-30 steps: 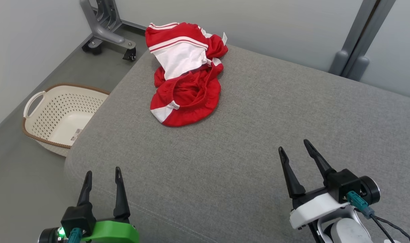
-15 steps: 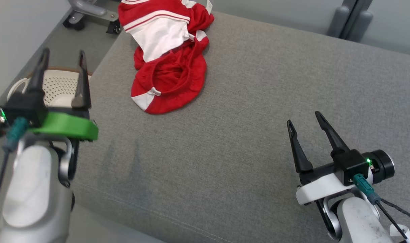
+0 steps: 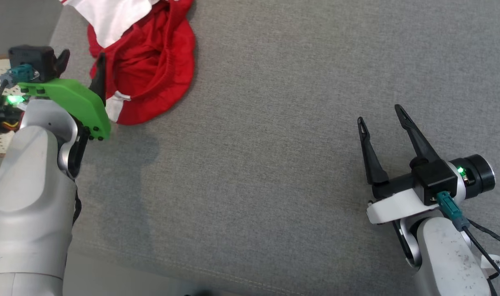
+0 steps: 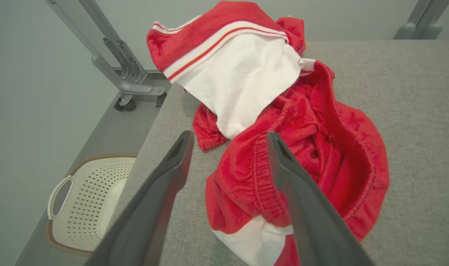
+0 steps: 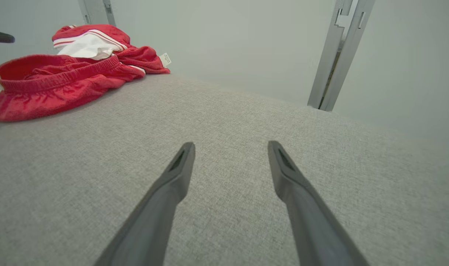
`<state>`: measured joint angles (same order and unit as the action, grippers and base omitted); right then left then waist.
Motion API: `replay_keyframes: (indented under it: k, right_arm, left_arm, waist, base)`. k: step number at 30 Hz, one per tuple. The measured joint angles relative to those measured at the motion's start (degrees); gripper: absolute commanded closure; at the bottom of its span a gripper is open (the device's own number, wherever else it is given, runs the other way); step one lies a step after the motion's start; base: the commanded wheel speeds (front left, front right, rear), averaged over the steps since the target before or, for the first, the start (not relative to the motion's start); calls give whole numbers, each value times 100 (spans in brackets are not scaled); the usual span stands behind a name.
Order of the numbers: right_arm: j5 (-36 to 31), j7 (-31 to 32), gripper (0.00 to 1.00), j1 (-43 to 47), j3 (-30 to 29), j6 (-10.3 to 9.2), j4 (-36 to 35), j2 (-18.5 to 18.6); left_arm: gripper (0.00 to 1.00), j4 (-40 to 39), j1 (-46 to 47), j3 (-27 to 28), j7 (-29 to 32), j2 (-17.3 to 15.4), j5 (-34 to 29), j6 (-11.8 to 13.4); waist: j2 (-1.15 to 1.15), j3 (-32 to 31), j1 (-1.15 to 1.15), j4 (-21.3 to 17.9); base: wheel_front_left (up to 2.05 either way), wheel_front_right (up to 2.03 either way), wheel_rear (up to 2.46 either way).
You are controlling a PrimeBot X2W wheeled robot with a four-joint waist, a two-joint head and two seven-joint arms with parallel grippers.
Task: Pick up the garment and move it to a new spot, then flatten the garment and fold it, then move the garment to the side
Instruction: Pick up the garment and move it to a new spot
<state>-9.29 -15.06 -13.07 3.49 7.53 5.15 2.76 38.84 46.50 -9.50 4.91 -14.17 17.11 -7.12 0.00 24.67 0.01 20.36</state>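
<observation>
Garment (image 3: 151, 70) lies crumpled, not yet lifted, far left on the cushion (image 3: 274, 164); left gripper (image 4: 228, 136) hovers at it, fingers apart; right gripper (image 3: 379, 114), near right, likewise apart, empty.

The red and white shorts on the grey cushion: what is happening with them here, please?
A robot is about to pick them up. Its left gripper, jaws open, is poised over the elastic waistband of the crumpled red and white shorts near the corner of the grey cushion; nothing is gripped yet. The right gripper, also open, hovers over bare cushion, apart from them. A white perforated basket sits on the floor beside.
</observation>
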Motion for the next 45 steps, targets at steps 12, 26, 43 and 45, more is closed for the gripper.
replay_keyframes:
  k: [12, 26, 43, 45]
  right_arm:
    - [57, 0, 0, -20, 43, 0, 33, 1]
    - [581, 0, 0, 52, 98, 0, 100, 1]
    - [1162, 0, 0, 480, -7, 0, 171, 4]
    - [1178, 0, 0, 485, -35, 0, 151, 4]
  left_arm:
    - [59, 978, 9, -683, 198, 20, 702, -19]
    - [100, 682, 611, -1298, -34, -864, 642, -20]
    - [100, -1395, 1672, -2373, 1047, -1492, 506, -26]
    - [100, -1522, 1658, -2424, 1078, -1372, 564, -25]
  waist:
    - [0, 283, 0, -373]
    - [0, -431, -1, -501]
    - [0, -1410, -1, -1492]
    - [0, -1436, -1, -1677]
  base:
    - [0, 0, 0]
    - [0, 0, 0]
    - [0, 0, 0]
    - [0, 0, 0]
